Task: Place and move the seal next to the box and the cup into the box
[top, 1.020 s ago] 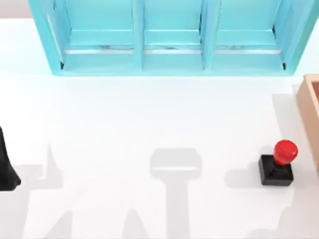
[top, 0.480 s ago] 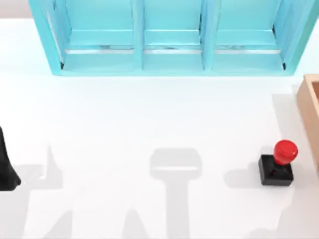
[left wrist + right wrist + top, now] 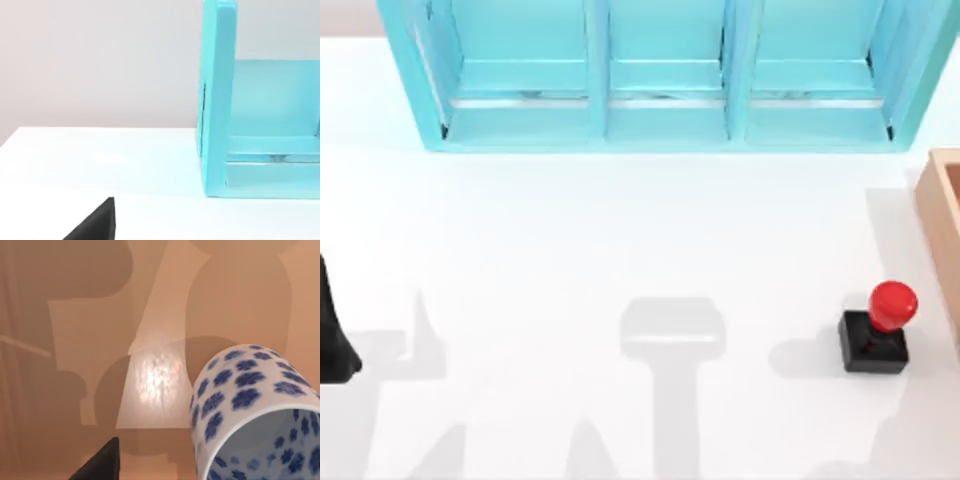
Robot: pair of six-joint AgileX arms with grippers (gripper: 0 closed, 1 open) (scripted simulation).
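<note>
The seal [image 3: 876,331] already stands just beside the box [image 3: 942,215] – the cup [image 3: 255,415] hangs over the box's tan floor, seemingly not yet let go, though the jaws' state I cannot tell

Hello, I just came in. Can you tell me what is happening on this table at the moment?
The small stamp with a black square base and red knob stands on the white table, beside the tan wooden box at the right edge. In the right wrist view, the white cup with blue flowers is close to the camera, above the box's brown inner surface. The left arm is parked at the left edge. A turquoise shelf cabinet stands behind.
</note>
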